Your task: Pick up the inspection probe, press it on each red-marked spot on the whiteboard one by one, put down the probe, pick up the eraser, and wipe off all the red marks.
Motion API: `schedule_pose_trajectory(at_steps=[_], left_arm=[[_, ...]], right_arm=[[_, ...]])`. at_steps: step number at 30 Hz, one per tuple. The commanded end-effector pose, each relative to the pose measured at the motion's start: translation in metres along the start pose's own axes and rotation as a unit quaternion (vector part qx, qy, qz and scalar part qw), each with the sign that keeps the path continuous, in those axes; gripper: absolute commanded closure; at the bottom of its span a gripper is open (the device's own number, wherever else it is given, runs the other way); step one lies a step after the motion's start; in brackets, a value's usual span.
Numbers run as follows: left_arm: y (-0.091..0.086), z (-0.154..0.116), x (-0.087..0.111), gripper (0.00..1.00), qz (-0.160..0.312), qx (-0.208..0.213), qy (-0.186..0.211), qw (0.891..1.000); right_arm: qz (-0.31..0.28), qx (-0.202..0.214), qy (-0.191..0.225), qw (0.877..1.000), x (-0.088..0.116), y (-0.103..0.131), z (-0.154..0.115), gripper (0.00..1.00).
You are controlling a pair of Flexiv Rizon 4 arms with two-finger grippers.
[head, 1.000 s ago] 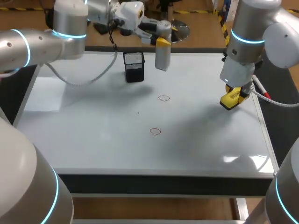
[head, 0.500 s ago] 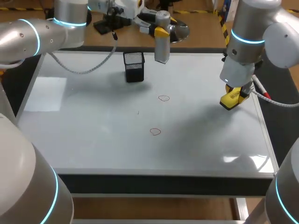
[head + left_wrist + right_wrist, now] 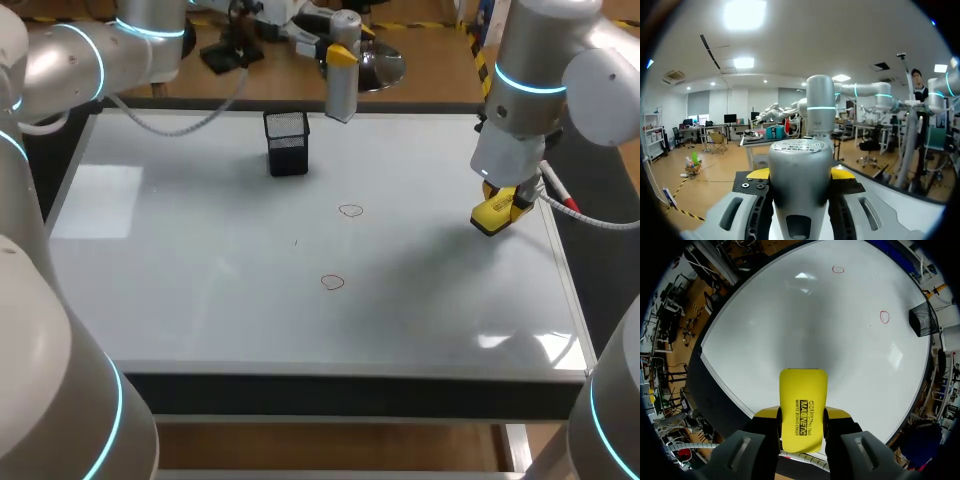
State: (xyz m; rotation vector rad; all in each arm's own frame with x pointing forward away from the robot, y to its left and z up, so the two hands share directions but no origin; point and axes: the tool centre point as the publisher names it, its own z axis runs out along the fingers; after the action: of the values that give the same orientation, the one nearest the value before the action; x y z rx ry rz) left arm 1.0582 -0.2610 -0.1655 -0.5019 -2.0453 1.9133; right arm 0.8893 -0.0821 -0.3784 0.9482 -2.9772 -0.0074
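Looks like the probe (image 3: 342,95) is about due to be parked: the left hand (image 3: 338,55) pinches it upright at the far edge of the whiteboard (image 3: 200,290), just past the black mesh cup (image 3: 286,142). I'd line it up straight over the cup and lower it slowly before letting go. The right hand (image 3: 802,415) grips the yellow eraser (image 3: 497,213) over the board's right side. Both red marks (image 3: 350,210) (image 3: 332,282) are unwiped, so press it flat.
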Motion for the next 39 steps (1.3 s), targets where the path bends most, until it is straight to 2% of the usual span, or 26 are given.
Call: schedule_pose_trajectory(at_steps=[1, 34, 39], left_arm=[[0.004, -0.005, -0.008, 1.00, -0.002, 0.005, 0.090, 0.996], [0.005, -0.004, -0.011, 1.00, -0.003, 0.010, 0.099, 0.995], [0.005, -0.004, -0.011, 1.00, -0.003, 0.010, 0.099, 0.995]], right_arm=[[-0.001, 0.001, 0.001, 1.000, 0.000, -0.001, 0.000, 1.00], [-0.001, 0.001, 0.001, 1.000, 0.000, -0.001, 0.000, 1.00], [-0.023, 0.007, 0.002, 1.000, -0.011, 0.006, -0.004, 1.00]])
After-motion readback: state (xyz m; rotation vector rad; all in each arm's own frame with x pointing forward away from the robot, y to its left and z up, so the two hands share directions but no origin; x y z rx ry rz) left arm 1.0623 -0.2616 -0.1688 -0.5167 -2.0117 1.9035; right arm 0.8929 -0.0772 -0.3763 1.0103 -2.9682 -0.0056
